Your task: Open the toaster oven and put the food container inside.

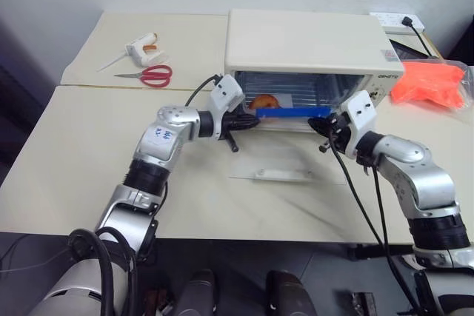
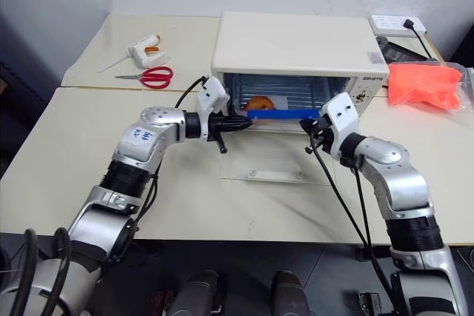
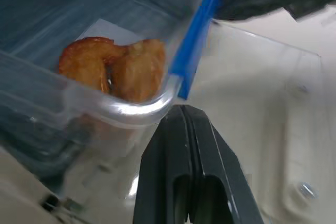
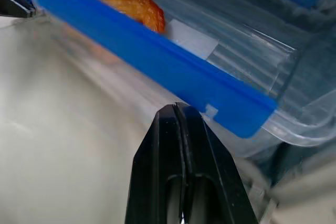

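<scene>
My left claw is pressed fully shut with nothing between its fingers, its tip right at the near left corner of the food container. My right claw is likewise closed tight and empty, its tip at the container's near right end, just below the blue clip strip. I cannot tell for certain whether either tip actually touches the plastic, but both sit right up against it.

The toaster oven stands at the far side of the tabletop, its glass door dropped open and lying flat toward me. The food container sits in the oven's mouth, its long side across the opening, with the near blue strip lined up along the front edge of the cavity and the rest of the box already inside. Orange food shows through the clear wall near the left end.

Off to my left on the tabletop lie red-handled scissors and, beyond them, a white glue gun. To the right of the oven rests an orange plastic bag, and behind it a white power strip with a black plug in it.
</scene>
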{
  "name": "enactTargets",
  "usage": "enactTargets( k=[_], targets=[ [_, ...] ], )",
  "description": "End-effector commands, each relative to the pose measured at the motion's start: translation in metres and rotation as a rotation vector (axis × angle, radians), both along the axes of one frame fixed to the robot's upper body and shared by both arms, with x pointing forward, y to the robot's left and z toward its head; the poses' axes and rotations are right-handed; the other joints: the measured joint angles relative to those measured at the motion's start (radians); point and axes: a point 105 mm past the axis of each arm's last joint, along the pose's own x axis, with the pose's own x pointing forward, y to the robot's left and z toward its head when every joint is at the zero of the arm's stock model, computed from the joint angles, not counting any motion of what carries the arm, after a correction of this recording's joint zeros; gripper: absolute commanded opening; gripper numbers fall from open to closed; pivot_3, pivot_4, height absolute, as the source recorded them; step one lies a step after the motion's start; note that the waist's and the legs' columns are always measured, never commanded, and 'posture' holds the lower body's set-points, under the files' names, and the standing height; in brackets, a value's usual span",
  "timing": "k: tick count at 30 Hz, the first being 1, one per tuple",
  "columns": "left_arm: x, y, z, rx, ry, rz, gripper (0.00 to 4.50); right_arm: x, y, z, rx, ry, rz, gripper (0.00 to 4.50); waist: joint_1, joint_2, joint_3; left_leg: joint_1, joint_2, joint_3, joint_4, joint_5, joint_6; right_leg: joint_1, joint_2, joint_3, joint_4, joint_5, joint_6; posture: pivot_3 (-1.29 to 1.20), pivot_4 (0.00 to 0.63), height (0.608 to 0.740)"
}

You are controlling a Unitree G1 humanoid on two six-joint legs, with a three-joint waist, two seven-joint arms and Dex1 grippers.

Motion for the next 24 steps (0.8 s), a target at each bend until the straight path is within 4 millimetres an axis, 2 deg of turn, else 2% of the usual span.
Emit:
enactTargets(
  k=[1, 5, 11, 17, 19, 22, 24],
  targets=[
    [0.005, -0.003, 0.024, -0.048, -0.088, 0.042, 0.00, 0.007, 0.000, 0.017, 0.001, -0.084, -0.023, 0.03, 0.000, 0.000, 0.000, 0.000, 0.000, 0.000, 0.000, 0.000, 0.000, 0.000, 0.000, 0.000, 0.000, 0.000, 0.000, 0.00, 0.150, 0.740],
    [-0.002, 0.000, 0.028, -0.090, -0.088, 0.035, 0.00, 0.005, 0.003, 0.016, 0.007, -0.092, -0.004, 0.03, -0.001, 0.000, 0.000, 0.000, 0.000, -0.001, -0.001, 0.000, 0.000, 0.000, 0.000, -0.001, 0.000, 0.000, 0.000, 0.00, 0.150, 0.740],
    [-0.039, 0.014, 0.035, -0.144, -0.052, -0.098, 0.00, -0.014, -0.001, 0.018, -0.004, -0.082, 0.031, 0.03, -0.011, 0.000, 0.000, 0.000, 0.000, -0.001, -0.001, 0.000, -0.001, 0.000, 0.000, -0.001, 0.000, 0.000, 0.000, 0.00, 0.150, 0.740],
    [-0.078, 0.050, 0.048, -0.117, -0.034, -0.176, 0.00, -0.054, -0.021, 0.038, -0.010, -0.051, 0.061, 0.03, -0.019, 0.001, 0.000, 0.000, 0.001, -0.002, -0.001, 0.000, -0.002, 0.000, 0.000, 0.000, 0.000, 0.000, 0.000, 0.00, 0.150, 0.740],
    [-0.087, 0.063, 0.050, -0.091, -0.032, -0.183, 0.00, -0.067, -0.034, 0.034, -0.047, -0.013, 0.044, 0.03, -0.018, 0.001, 0.000, 0.001, 0.001, -0.003, -0.001, 0.000, -0.002, 0.002, 0.000, -0.001, 0.000, 0.000, 0.000, 0.00, 0.150, 0.740],
    [-0.099, 0.084, 0.062, -0.090, -0.036, -0.181, 0.00, -0.094, -0.056, 0.015, -0.069, 0.097, 0.014, 0.03, -0.013, 0.001, 0.000, 0.001, 0.002, -0.004, -0.001, 0.000, -0.001, 0.002, 0.000, -0.001, 0.000, 0.000, 0.000, 0.00, 0.150, 0.740],
    [-0.105, 0.100, 0.065, -0.082, 0.001, -0.157, 0.00, -0.117, -0.062, 0.003, -0.069, 0.172, 0.027, 0.03, -0.007, 0.001, 0.000, 0.001, 0.001, -0.004, -0.001, 0.000, -0.001, 0.002, -0.001, 0.000, -0.001, 0.000, 0.000, 0.00, 0.150, 0.740]
  ],
)
